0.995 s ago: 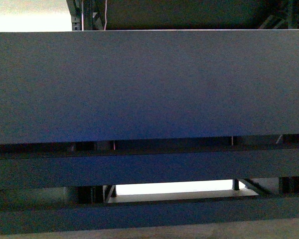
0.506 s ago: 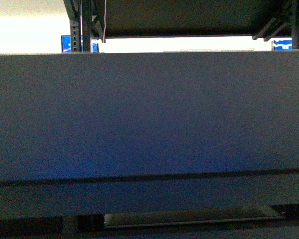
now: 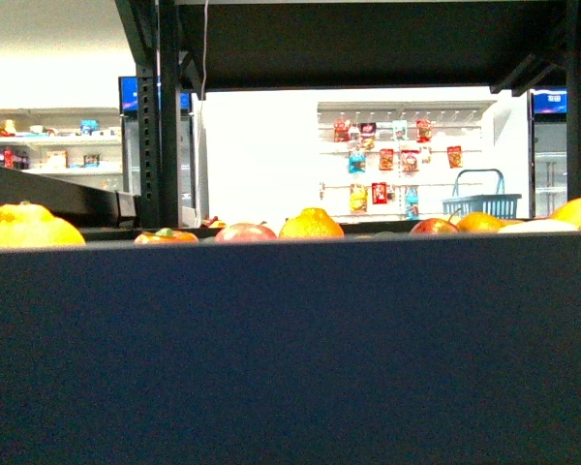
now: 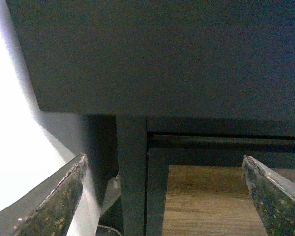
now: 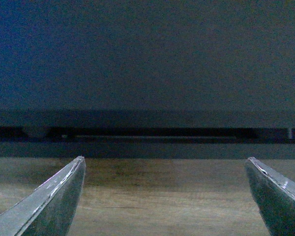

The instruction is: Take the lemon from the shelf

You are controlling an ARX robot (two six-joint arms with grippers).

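In the front view the shelf's dark tray wall (image 3: 290, 349) fills the lower half. Only the tops of several fruits show over its rim. A bright orange one (image 3: 24, 225) sits at the far left and an orange-yellow one (image 3: 310, 224) in the middle; I cannot tell which is the lemon. Neither gripper shows in the front view. My left gripper (image 4: 163, 158) is open and empty below a dark tray (image 4: 162, 59), beside a black post (image 4: 132, 172) and the wood-grain panel (image 4: 206, 201). My right gripper (image 5: 165, 158) is open and empty over the wood-grain panel (image 5: 162, 196).
A black upright (image 3: 158, 116) and an upper tray (image 3: 368, 39) frame the opening above the fruit. Red and orange fruits (image 3: 244, 232) lie along the rim. Behind stand white store shelves with packets (image 3: 387, 165) and a blue basket (image 3: 481, 199).
The front view has risen: the tray wall has dropped in the picture, and the fruit tops and the store behind have come into sight.
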